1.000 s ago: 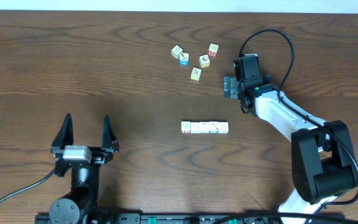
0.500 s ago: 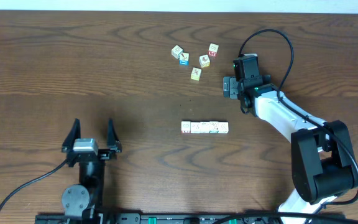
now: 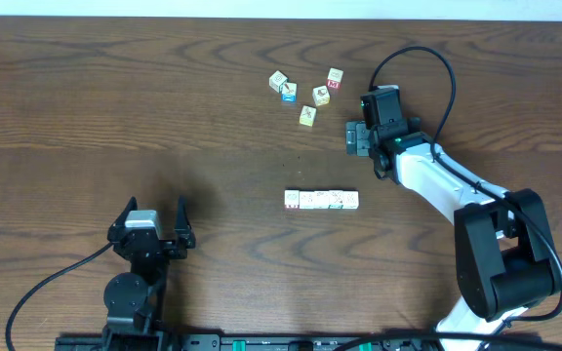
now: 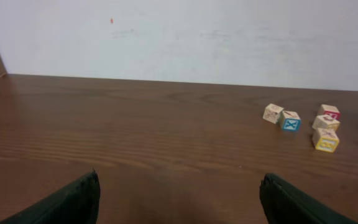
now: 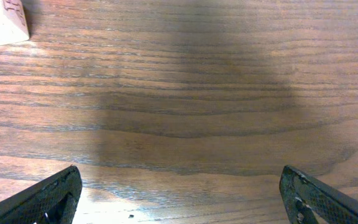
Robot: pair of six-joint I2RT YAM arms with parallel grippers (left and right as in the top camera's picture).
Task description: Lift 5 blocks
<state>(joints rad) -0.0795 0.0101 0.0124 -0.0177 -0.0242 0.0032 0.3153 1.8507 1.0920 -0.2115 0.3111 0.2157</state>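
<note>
The five blocks (image 3: 321,200) are lying in a row mid-way across the desk (image 3: 213,117), at 7 o'clock from the right gripper (image 3: 356,137). Its fingers and those of the left gripper (image 3: 154,207) are standing wide and empty. Pressing the row's two ends evenly is looking wisest.

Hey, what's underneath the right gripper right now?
Under the right gripper: bare wooden table between open fingers, one cream block corner at upper left. Wood directly beneath the fingers is uncovered.
</note>
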